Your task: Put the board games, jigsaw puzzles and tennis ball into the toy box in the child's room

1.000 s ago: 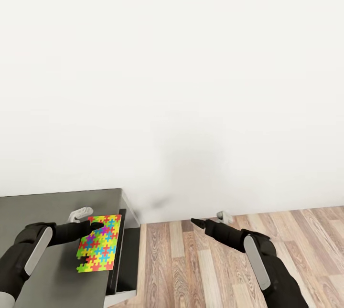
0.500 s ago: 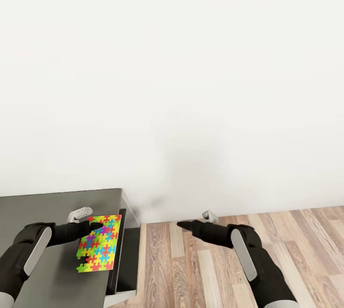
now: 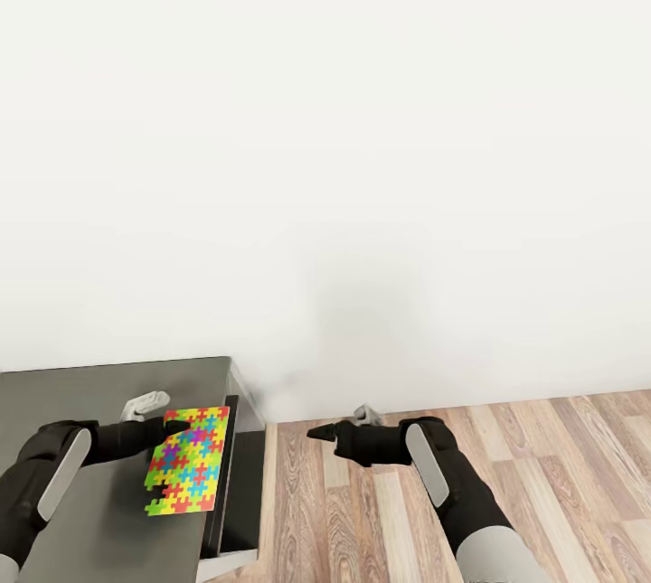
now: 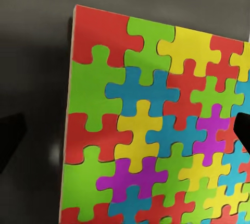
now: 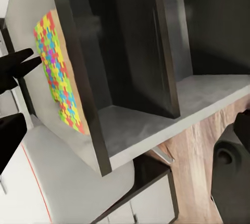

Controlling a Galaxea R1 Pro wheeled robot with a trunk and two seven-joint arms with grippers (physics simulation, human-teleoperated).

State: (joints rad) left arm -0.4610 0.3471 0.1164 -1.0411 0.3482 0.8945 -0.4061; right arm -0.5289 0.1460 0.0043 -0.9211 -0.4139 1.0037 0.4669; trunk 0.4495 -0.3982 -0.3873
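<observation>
A jigsaw puzzle (image 3: 188, 467) of bright multicoloured interlocking pieces (image 4: 146, 130) lies flat near the right end of a dark grey desk (image 3: 90, 389). My left gripper (image 3: 168, 415) hovers open at the puzzle's far left corner, one fingertip over the puzzle and the other over bare desk (image 4: 31, 52). My right gripper (image 3: 336, 422) stands open above the floor just right of the desk, pointing at its side; its camera sees the puzzle (image 5: 57, 78) edge-on. The other toys, toy box and bed are out of view.
A plain white wall (image 3: 362, 158) runs behind the desk. Wood-plank floor (image 3: 524, 465) stretches to the right. The desk's right side has open dark shelves (image 5: 130, 57) with a lower ledge (image 3: 242, 493).
My right arm has swung left, bringing its gripper closer to the desk's side. The left gripper and the puzzle have stayed where they were.
</observation>
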